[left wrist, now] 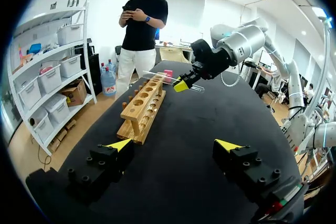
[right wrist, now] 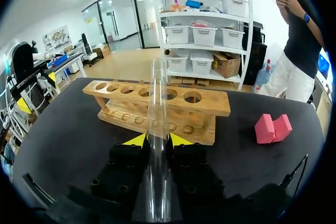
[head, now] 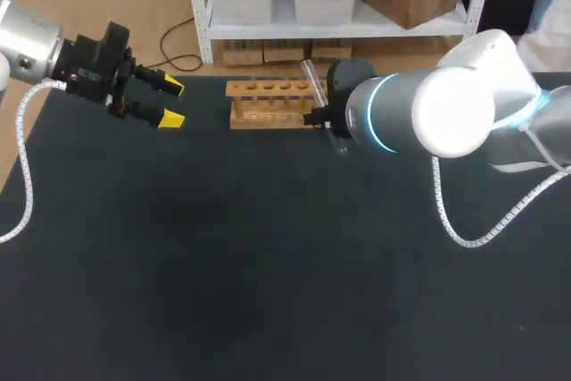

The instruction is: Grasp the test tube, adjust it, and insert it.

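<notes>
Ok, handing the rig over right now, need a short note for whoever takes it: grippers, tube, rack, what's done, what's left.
Left gripper: open, empty, apart from the wooden rack, on its left in the head view.
Right gripper: shut on the test tube, by the rack's right end.
Tube: off the table, tilted, in no hole.
Done: grasp. Left: bring the tube upright over a hole, insert.
Pink block lies beside the rack, not part of the job.
</notes>
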Controlling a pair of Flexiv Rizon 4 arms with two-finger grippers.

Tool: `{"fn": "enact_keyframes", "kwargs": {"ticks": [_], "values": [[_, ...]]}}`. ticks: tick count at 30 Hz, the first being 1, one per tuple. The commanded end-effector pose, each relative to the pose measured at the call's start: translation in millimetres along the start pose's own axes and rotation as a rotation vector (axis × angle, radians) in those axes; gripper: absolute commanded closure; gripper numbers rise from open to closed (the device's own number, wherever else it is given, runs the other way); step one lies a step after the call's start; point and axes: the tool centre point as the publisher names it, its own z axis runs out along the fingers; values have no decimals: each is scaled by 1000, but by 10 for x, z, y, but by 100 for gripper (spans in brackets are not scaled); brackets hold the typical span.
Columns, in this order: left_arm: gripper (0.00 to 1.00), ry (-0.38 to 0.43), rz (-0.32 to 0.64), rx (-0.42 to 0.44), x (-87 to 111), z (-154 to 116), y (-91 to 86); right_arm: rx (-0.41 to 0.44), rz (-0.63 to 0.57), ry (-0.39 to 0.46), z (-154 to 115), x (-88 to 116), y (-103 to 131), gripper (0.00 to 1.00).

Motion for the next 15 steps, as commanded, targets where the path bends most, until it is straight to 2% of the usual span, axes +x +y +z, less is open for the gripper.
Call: {"fn": "enact_keyframes", "kwargs": {"ticks": [1,15], "values": [[0,-1,2,2,7,3,9,-16,-7,30,60,-14,-14,100],[0,-1,2,2,7,3,9,-71,-14,136,154,66,25,100]]}}
